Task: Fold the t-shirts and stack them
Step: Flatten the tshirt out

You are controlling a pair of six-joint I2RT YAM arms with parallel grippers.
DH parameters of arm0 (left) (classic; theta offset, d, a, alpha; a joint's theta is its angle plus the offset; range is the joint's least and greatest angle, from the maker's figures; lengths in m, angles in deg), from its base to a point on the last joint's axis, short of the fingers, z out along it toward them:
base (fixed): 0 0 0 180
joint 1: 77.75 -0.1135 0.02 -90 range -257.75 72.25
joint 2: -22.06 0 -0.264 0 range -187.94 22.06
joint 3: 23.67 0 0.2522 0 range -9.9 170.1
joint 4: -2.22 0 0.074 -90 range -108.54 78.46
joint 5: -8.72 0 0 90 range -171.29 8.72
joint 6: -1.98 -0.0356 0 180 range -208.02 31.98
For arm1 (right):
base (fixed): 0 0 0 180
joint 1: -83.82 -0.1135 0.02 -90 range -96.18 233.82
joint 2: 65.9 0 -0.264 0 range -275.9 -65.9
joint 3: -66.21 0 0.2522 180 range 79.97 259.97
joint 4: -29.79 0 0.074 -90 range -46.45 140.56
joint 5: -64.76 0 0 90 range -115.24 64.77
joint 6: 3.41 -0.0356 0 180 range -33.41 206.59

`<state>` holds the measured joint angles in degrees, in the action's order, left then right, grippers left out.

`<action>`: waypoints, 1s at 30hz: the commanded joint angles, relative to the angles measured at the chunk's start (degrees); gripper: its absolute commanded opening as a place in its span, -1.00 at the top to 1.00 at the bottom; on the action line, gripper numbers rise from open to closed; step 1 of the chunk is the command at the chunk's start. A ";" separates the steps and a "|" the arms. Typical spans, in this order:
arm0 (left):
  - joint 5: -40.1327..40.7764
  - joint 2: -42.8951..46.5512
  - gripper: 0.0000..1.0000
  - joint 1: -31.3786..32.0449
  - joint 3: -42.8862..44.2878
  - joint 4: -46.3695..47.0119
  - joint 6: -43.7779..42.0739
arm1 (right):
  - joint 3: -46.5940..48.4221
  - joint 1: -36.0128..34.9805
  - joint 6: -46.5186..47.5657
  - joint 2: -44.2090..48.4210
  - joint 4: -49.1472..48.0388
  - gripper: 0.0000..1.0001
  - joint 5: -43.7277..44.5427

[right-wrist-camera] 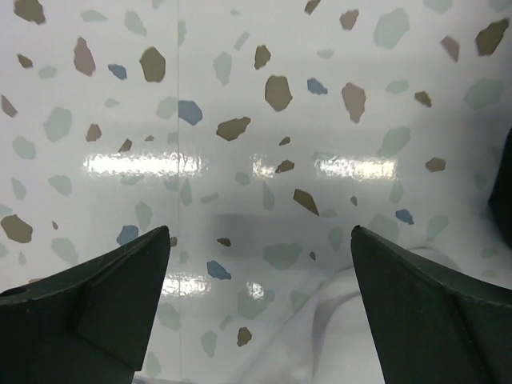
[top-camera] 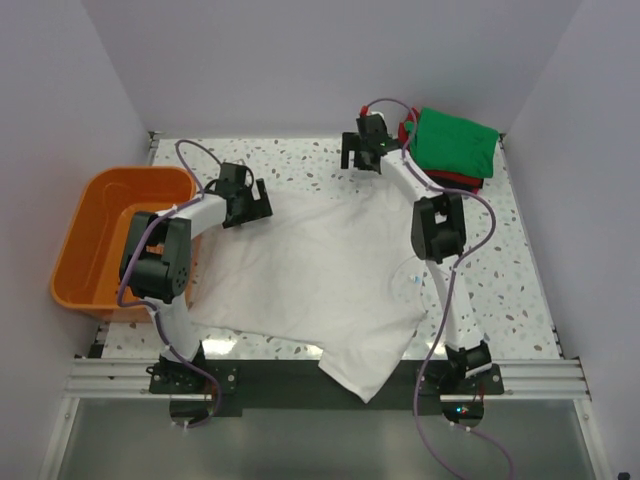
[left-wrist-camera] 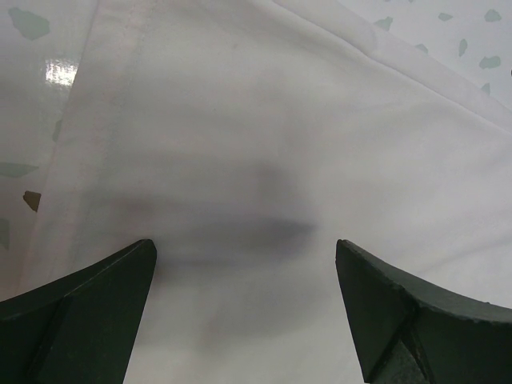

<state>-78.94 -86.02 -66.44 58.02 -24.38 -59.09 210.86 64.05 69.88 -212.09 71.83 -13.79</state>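
An off-white t-shirt (top-camera: 310, 275) lies spread flat across the middle of the table, one part hanging over the near edge. Its small light-blue label (top-camera: 413, 281) shows near the right arm. A folded green t-shirt (top-camera: 455, 145) lies on a red one (top-camera: 452, 181) at the back right. My left gripper (top-camera: 250, 203) is open, low over the white shirt's back left corner; the cloth (left-wrist-camera: 264, 160) fills its wrist view. My right gripper (top-camera: 362, 152) is open over bare table just beyond the shirt's back right corner, whose edge (right-wrist-camera: 376, 336) shows in its view.
An orange basket (top-camera: 95, 235) stands at the left edge of the speckled table (top-camera: 310, 165). White walls close in the back and both sides. The stack of folded shirts sits close to the right gripper.
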 commanded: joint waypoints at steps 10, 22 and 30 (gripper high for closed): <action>0.90 2.78 -1.00 -0.50 2.57 0.18 -0.18 | -30.21 0.17 0.55 36.46 6.01 -0.97 -0.55; 0.64 -1.17 -1.00 -0.50 4.06 0.36 0.51 | -38.90 0.26 4.40 30.01 8.99 -0.97 3.41; 2.57 -3.63 -1.00 -0.59 6.17 -0.43 0.87 | -25.17 1.57 7.13 14.38 11.98 -0.97 4.91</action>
<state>-77.93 -88.75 -66.46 62.04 -25.39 -59.05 182.09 64.60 74.89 -193.29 81.58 -10.06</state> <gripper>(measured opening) 0.997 0.986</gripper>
